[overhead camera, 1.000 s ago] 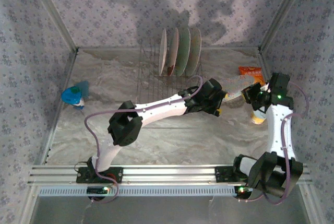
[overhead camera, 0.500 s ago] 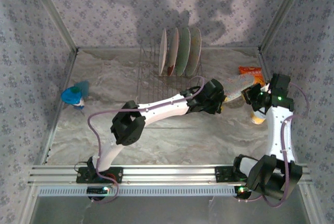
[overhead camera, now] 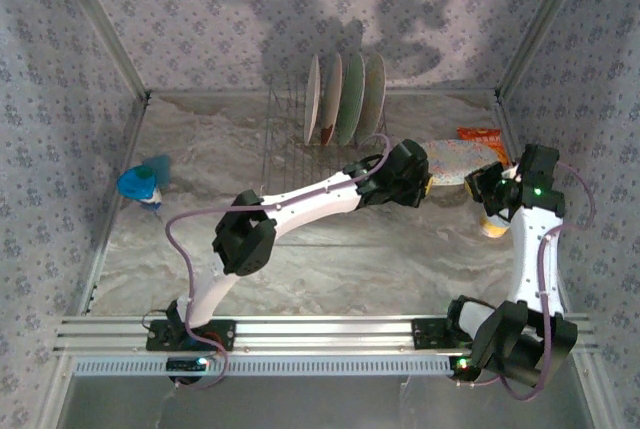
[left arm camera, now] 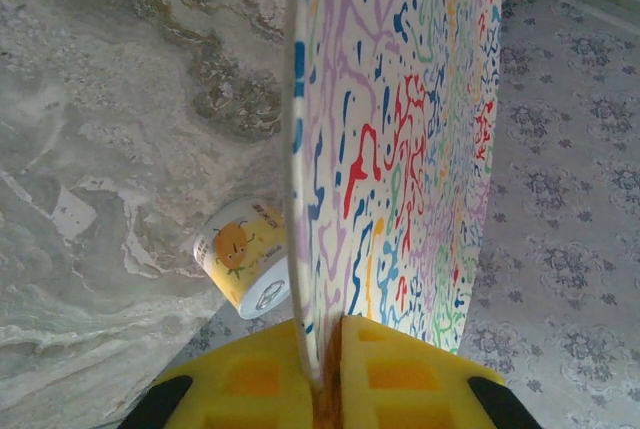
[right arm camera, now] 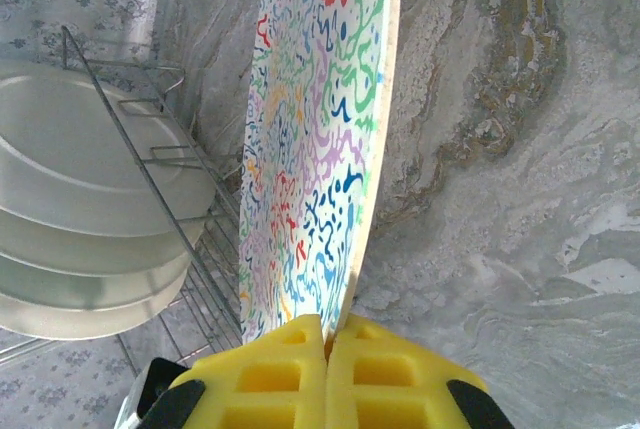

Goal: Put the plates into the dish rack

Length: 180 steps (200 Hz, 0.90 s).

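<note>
Change: a second ago the left gripper (overhead camera: pixel 428 181) stood open lower down; it has since moved towards 12 o'clock and closed. The floral plate (overhead camera: pixel 452 159) now lies flatter.
Left gripper: its yellow pads (left arm camera: pixel 250 374) are pinched together on the floral plate's rim at the plate's 9 o'clock edge.
Right gripper (overhead camera: pixel 472 181): its jaws are clamped tight on the rim at about 4 o'clock.
Plate's lie: patterned face up, with its wider span running from 9 to 3 o'clock between the two grippers.
Plate's place: at 4 o'clock of the dish rack (overhead camera: pixel 290 139), over the table (overhead camera: pixel 330 249).
Rack: four plates (overhead camera: pixel 345 99) stand on edge in it.
Nearby: a cup (left arm camera: pixel 245 264) sits at the plate's 5 o'clock and an orange packet (overhead camera: pixel 482 135) at its 1 o'clock.
</note>
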### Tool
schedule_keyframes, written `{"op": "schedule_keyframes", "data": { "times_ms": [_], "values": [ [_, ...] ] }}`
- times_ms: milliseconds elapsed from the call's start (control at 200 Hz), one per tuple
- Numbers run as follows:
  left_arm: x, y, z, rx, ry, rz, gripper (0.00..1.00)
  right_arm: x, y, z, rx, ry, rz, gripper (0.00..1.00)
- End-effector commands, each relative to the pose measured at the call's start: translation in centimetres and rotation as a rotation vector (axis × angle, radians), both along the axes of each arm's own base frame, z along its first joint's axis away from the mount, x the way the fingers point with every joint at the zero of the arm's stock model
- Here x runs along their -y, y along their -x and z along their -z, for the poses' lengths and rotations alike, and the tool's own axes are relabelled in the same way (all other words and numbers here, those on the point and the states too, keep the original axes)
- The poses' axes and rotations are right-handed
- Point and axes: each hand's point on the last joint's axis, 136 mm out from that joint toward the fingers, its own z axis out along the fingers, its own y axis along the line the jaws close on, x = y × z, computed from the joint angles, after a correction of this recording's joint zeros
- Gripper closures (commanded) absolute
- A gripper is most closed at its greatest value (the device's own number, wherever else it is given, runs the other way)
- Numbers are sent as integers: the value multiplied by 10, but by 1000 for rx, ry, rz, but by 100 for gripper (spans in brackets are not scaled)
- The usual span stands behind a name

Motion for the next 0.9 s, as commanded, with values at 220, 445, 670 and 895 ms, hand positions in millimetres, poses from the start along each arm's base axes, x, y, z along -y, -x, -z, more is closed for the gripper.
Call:
{"op": "schedule_keyframes", "data": {
  "times_ms": [220, 445, 670, 895],
  "values": [
    [16, 3, -47, 170, 6, 133, 100, -7, 0, -27, 81, 9, -49, 82],
    [17, -11, -86, 268, 11, 173, 100, -5, 9, -27, 67, 15, -32, 48],
    [11, -26, -112, 355, 10, 195, 100, -6, 22, -33, 80, 18, -4, 24],
    [-2, -41, -145, 481, -4, 209, 100, -9, 35, -53, 106, 38, -1, 11]
  ]
}}
